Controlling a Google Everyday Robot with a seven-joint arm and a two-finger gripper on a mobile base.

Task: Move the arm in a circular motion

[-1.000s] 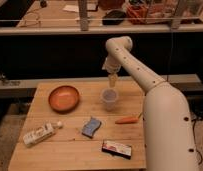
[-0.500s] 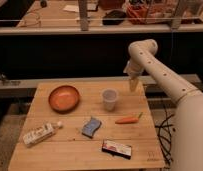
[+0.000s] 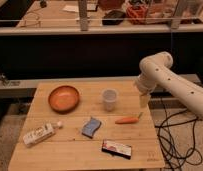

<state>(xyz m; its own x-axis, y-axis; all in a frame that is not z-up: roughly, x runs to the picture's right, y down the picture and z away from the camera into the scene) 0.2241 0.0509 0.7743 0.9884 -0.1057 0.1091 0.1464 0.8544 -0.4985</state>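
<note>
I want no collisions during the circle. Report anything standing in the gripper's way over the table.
Nothing touches the gripper, which hangs at the table's right edge. The nearest obstacle is the white cup, upright to its left and apart from it; a low sweep that way could hit it. The carrot lies flat, nearer the camera.

Bent white arm (image 3: 171, 86), tool (image 3: 144, 100) hanging below elbow

Wooden table (image 3: 70, 147) bears bowl (image 3: 64, 98), cup (image 3: 110, 99), sponge (image 3: 91, 127), perhaps a bottle (image 3: 41, 134), packet (image 3: 116, 149), and carrot (image 3: 127, 120) near the hand (image 3: 144, 101).
</note>
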